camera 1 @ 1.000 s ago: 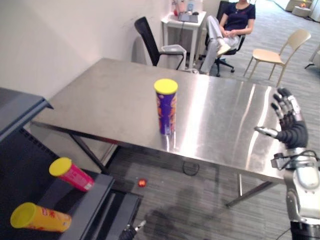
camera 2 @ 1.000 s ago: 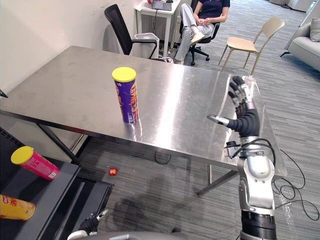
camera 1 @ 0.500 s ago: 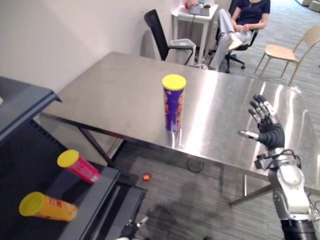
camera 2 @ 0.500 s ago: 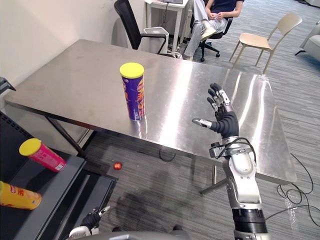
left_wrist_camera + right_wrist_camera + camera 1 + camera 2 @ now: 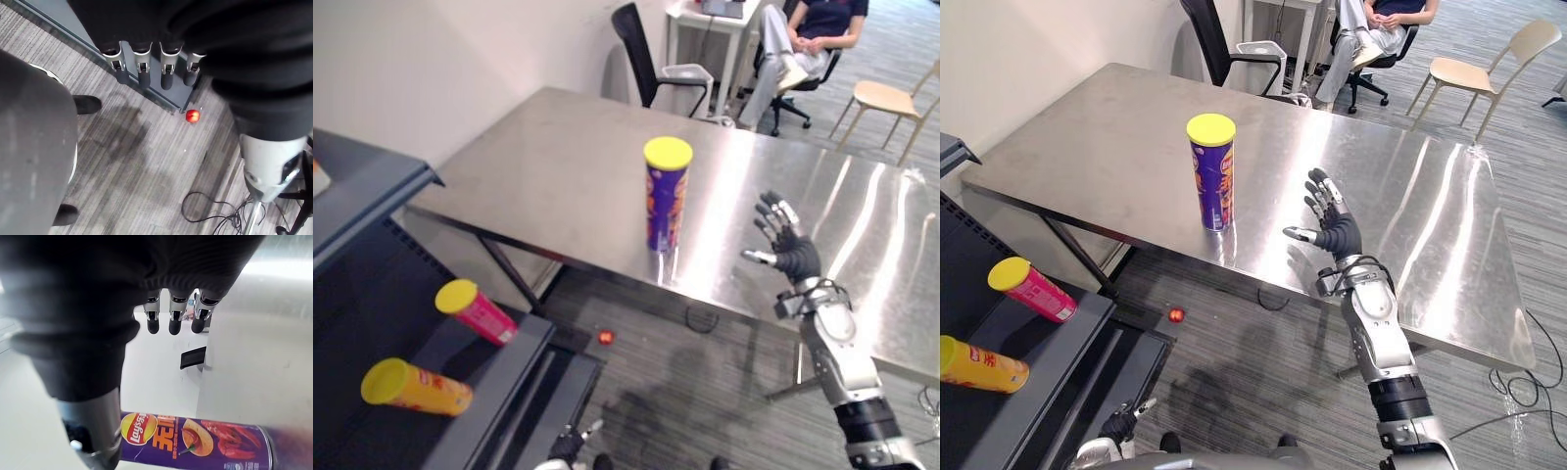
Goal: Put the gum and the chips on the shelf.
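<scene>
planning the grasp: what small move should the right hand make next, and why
Probably slide the right hand leftward to the purple chips can: it stands upright on the steel table, untouched, and the open hand hangs beside it with a gap between.

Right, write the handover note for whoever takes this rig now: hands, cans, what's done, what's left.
Right hand: open, raised beside the purple chips can, not touching.
Left hand: open, empty, low near the floor.
Purple chips can: upright on the steel table.
Done: pink can and orange can stand on the shelf.
Left: shelve the purple chips can. Cannot tell which item is the gum.
</scene>
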`<state>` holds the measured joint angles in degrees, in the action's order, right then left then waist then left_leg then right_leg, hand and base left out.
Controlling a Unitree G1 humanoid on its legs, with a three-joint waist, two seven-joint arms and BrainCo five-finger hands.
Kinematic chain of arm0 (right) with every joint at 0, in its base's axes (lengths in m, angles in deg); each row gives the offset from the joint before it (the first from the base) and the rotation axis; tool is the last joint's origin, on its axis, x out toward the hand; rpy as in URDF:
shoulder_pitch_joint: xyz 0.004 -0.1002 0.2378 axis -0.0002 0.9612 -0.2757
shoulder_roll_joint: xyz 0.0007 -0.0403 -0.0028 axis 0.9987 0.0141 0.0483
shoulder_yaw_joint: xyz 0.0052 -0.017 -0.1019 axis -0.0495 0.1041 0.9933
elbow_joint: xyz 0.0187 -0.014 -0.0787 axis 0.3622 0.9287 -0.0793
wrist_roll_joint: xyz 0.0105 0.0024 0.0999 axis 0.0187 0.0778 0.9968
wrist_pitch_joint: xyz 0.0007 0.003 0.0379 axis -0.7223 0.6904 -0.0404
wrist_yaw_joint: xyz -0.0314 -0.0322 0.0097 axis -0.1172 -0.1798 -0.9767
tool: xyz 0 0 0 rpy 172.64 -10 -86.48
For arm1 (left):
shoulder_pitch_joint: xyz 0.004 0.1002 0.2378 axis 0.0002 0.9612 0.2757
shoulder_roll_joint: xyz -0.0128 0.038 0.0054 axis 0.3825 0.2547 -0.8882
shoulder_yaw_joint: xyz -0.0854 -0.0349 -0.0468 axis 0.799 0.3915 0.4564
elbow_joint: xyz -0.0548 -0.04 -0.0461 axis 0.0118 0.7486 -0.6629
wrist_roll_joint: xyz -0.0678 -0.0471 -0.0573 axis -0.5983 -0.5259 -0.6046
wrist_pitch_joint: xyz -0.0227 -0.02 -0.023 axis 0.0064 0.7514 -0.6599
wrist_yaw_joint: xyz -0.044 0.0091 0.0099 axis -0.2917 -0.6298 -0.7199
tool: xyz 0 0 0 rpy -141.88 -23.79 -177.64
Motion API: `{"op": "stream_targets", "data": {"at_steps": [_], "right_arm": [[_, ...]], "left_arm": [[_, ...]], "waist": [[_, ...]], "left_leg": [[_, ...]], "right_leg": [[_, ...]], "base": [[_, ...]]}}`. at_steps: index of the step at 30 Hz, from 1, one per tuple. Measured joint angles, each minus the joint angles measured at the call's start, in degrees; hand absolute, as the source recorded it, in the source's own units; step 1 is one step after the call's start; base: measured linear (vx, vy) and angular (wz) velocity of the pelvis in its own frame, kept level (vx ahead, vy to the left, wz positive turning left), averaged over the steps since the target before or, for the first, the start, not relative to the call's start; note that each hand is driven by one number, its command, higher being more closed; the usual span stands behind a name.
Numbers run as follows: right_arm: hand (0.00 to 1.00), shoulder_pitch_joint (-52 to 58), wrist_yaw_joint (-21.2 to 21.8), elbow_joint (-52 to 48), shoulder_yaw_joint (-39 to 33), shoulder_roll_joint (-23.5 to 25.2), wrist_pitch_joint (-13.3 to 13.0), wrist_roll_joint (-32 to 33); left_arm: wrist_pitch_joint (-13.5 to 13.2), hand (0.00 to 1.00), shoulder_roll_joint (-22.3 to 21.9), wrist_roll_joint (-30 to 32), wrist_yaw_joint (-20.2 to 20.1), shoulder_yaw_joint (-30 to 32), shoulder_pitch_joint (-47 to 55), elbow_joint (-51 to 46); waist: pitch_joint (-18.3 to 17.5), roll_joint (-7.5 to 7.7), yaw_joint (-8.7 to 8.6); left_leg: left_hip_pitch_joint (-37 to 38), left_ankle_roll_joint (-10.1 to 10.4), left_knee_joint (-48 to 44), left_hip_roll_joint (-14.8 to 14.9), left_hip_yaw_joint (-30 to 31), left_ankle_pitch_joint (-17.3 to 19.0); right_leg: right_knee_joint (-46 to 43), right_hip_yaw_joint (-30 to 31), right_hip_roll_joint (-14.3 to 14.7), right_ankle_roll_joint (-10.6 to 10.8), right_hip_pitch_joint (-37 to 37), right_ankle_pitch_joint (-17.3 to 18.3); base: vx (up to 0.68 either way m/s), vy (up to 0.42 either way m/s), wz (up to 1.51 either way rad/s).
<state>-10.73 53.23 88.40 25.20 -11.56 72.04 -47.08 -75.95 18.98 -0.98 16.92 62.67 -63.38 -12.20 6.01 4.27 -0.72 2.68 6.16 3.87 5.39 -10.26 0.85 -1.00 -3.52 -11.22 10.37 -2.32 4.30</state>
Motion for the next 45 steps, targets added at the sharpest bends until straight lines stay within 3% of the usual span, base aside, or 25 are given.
{"op": "stream_targets", "data": {"at_steps": [16,43,44,45], "right_arm": [[0.00,-11.2,-1.2,6.4,6.0,0.7,1.9,0.0],[0.00,-24.9,-4.5,18.7,6.1,0.7,4.1,-0.2],[1.00,-25.2,-4.6,18.8,6.1,0.7,4.1,-0.3],[1.00,-27.9,-4.7,20.8,6.1,0.9,4.1,-0.3]], "left_arm": [[0.0,0.00,-0.1,-0.8,0.4,0.0,-0.5,-1.7],[0.0,0.00,-0.1,-4.7,0.3,-0.1,-0.4,-3.4],[0.0,0.00,-0.1,-4.7,0.4,-0.1,-0.4,-3.4],[0.0,0.00,-0.1,-4.8,0.4,-0.1,-0.3,-4.7]], "waist": [[1.3,0.52,2.31],[3.3,0.61,3.10],[3.3,0.61,3.10],[4.1,0.93,3.45]], "left_leg": [[-0.8,-0.1,1.5,-0.3,3.4,-1.9],[-3.0,-0.1,1.5,-0.6,6.4,-2.8],[-3.1,-0.1,1.5,-0.6,6.6,-2.9],[-3.6,-0.1,1.6,-0.7,7.6,-3.3]], "right_leg": [[0.9,-3.6,-0.1,0.0,-1.0,0.0],[1.1,-6.6,-0.2,0.0,-1.1,0.0],[1.1,-6.8,-0.3,0.0,-1.1,0.0],[1.3,-7.7,-0.2,0.0,-1.3,0.0]], "base": [[-0.02,-0.006,0.11],[-0.01,-0.006,0.06],[-0.05,-0.029,0.21],[-0.06,-0.030,0.20]]}}
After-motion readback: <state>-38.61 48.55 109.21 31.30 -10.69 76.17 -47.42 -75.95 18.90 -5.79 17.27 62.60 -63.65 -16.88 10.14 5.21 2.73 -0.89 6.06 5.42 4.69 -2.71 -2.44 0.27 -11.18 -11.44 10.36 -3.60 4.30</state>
